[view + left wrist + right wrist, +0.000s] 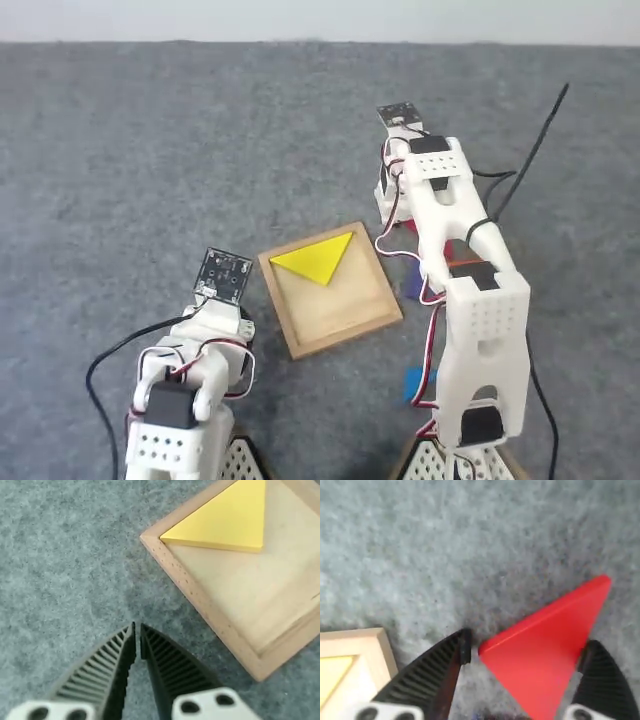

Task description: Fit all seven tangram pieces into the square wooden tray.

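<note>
From above, you see the square wooden tray in the middle of the grey worktop, turned at an angle. A yellow triangle lies inside it, against the far rim. Your left arm sits near the tray's left side. Your right arm stretches along its right side. A light blue piece and a dark blue piece peek out from under that arm, both outside the tray.

On the left wrist view, your left claw is closed to a thin slit with nothing in it. It points at bare worktop just beside the tray's corner. The yellow triangle rests flat in that corner.

On the right wrist view, your right claw is spread wide. A red triangle lies on the worktop between its fingers. One fingertip stops just short of the triangle's corner. The tray's corner is near that finger, with a sliver of yellow inside.
</note>
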